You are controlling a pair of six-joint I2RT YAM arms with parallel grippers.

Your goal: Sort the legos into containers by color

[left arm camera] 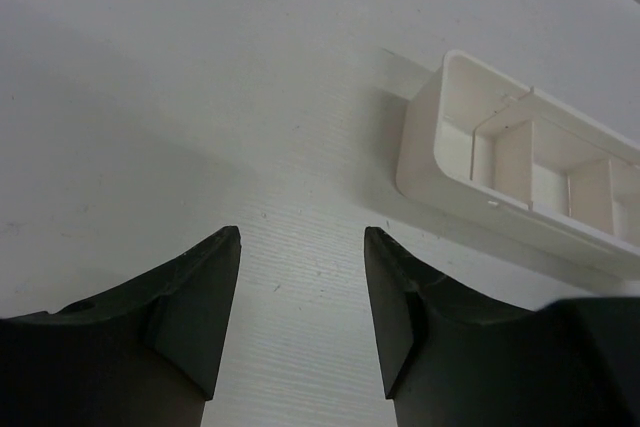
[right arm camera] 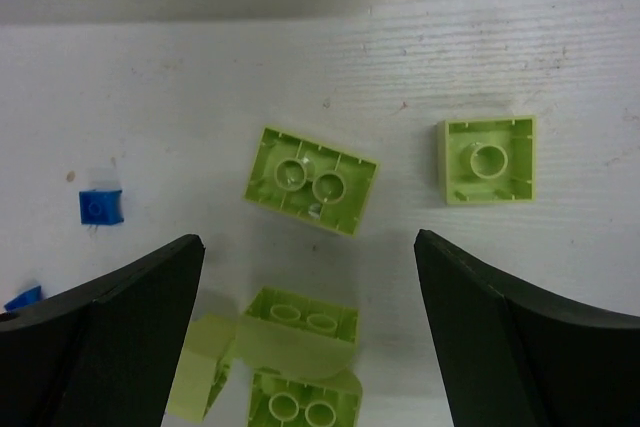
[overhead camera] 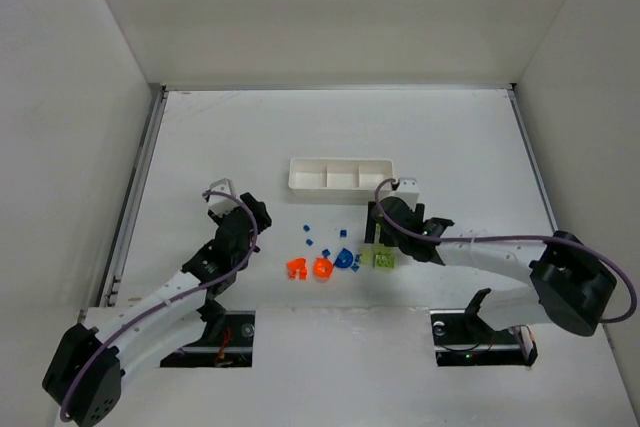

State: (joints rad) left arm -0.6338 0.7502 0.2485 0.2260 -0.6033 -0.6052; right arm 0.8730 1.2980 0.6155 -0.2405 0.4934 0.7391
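The white tray (overhead camera: 340,173) with its three containers lies mid-table; its left end (left arm camera: 440,137) shows in the left wrist view. Loose legos lie in front of it: two orange (overhead camera: 309,267), a rounded blue one (overhead camera: 344,258) with small blue bits (overhead camera: 311,242), and lime green ones (overhead camera: 384,259). My right gripper (overhead camera: 377,237) (right arm camera: 310,240) hangs open over the green legos, with an upturned green brick (right arm camera: 311,179) just beyond its tips and a stacked green cluster (right arm camera: 300,322) between its fingers. A square green piece (right arm camera: 488,159) lies to the right. My left gripper (overhead camera: 258,212) (left arm camera: 302,237) is open over bare table, left of the pile.
A small blue piece (right arm camera: 100,207) and a blue sliver (right arm camera: 22,297) lie left of the right gripper's fingers. White walls enclose the table on the left, the far side and the right.
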